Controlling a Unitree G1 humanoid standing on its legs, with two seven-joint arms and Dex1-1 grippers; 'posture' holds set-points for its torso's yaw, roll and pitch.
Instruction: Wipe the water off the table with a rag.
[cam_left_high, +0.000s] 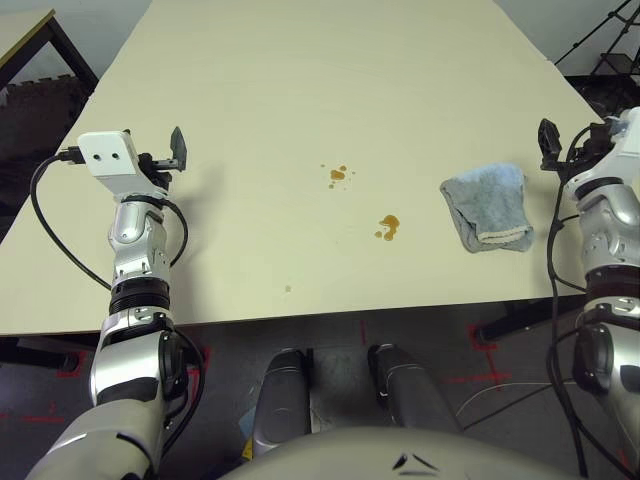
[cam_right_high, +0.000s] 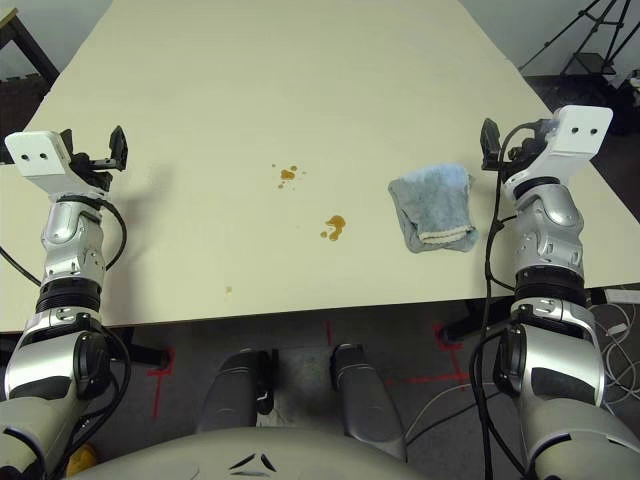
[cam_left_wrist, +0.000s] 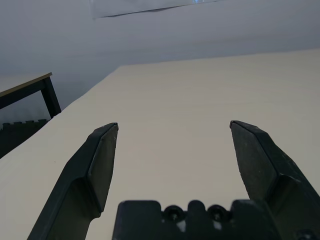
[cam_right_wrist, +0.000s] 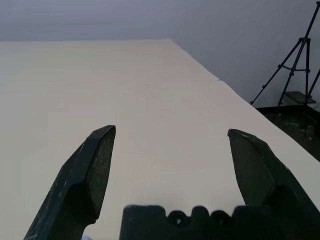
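The light blue-grey rag (cam_left_high: 488, 207) lies crumpled on the cream table (cam_left_high: 300, 80), right of centre, its whitish hem toward the front edge. Two small amber clusters of water sit left of it: one (cam_left_high: 338, 175) farther back, one (cam_left_high: 388, 227) nearer the rag. My right gripper (cam_left_high: 548, 145) hovers just right of the rag, apart from it. In the right wrist view the right gripper (cam_right_wrist: 171, 131) is open with nothing between the fingers. My left gripper (cam_left_high: 175, 150) hangs over the table's left side, far from the water. The left wrist view shows that gripper (cam_left_wrist: 172, 127) open and empty too.
A tiny dry speck (cam_left_high: 288, 289) lies near the front edge. A small tan table with a black frame (cam_left_high: 25, 35) stands beyond the left edge. A black tripod (cam_left_high: 610, 40) stands off the far right corner. Cables hang beside both forearms.
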